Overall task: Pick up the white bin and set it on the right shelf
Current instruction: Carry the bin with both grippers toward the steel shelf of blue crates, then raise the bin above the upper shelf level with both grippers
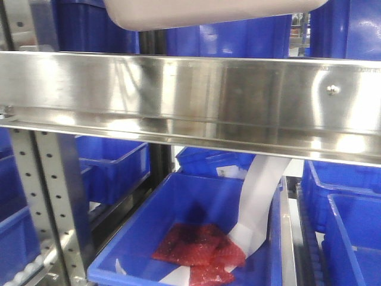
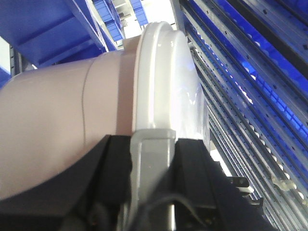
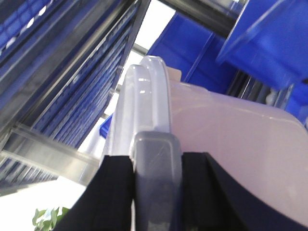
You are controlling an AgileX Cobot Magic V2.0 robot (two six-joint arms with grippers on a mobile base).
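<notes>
The left gripper (image 2: 151, 144) and right gripper (image 3: 154, 149) clasped the bin (image 1: 208, 12) by its rim, holding it above the shelf (image 1: 190, 89). Placing was in hand. Next it likely needed pushing in and lowering level.

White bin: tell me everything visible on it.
Pale pinkish-white plastic bin, smooth with rounded corners, with a glossy white rim. The rim at each end is clamped in the left hand and right hand. Front view shows its underside above the steel shelf rail, clear of it.
</notes>
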